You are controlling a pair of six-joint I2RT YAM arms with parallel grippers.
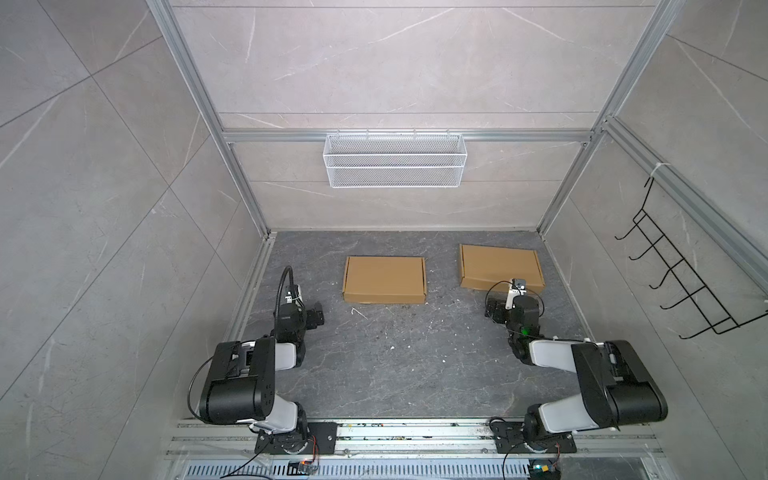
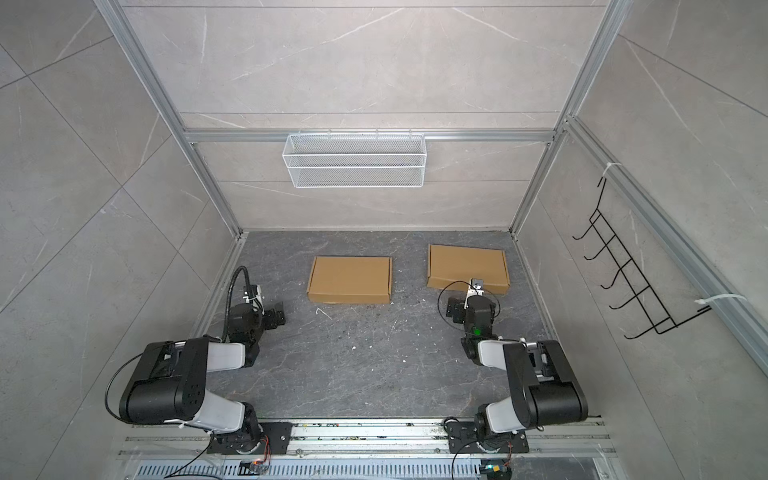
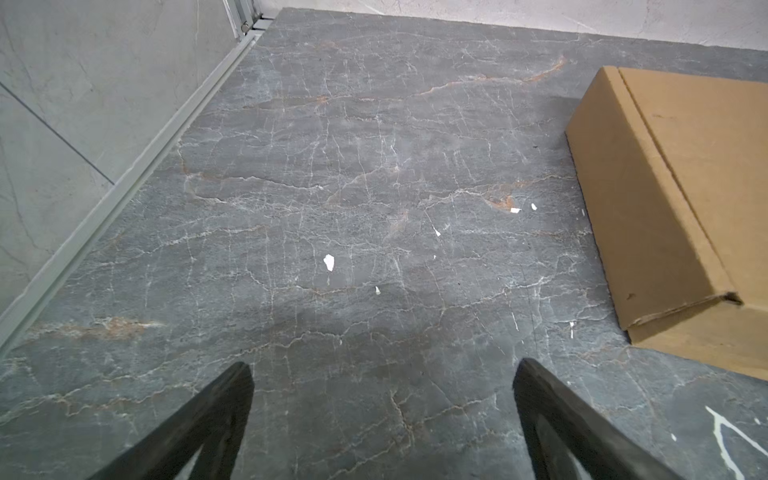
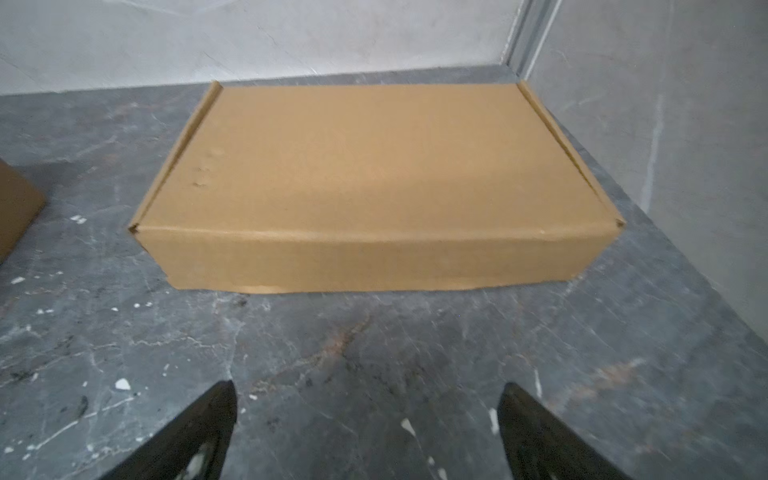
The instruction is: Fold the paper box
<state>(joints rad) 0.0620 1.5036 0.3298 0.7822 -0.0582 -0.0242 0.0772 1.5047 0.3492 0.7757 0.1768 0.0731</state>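
Two closed brown paper boxes are pictured lying flat on the dark marbled surface [image 1: 395,365] below the white wire basket [image 1: 392,160] that is hung on the rear wall. The centre box [image 1: 384,279] is set directly beneath the basket and forward of it, with its lid shut. The corner box [image 1: 500,268] is placed out past the basket's right end, slightly skewed and well apart from its neighbour (the pair is shown in both top views). The left end effector [image 3: 382,368] is held low over bare surface, forward of the basket's left end, with its fingers spread wide and nothing between them. One end of the centre box is caught at the edge of the left wrist view. The right end effector [image 4: 368,388] is likewise spread wide and empty, forward of the basket's right end and just short of the corner box's near wall. Both end effectors are seen clear of the boxes. White flecks [image 3: 328,262] are scattered across the surface.
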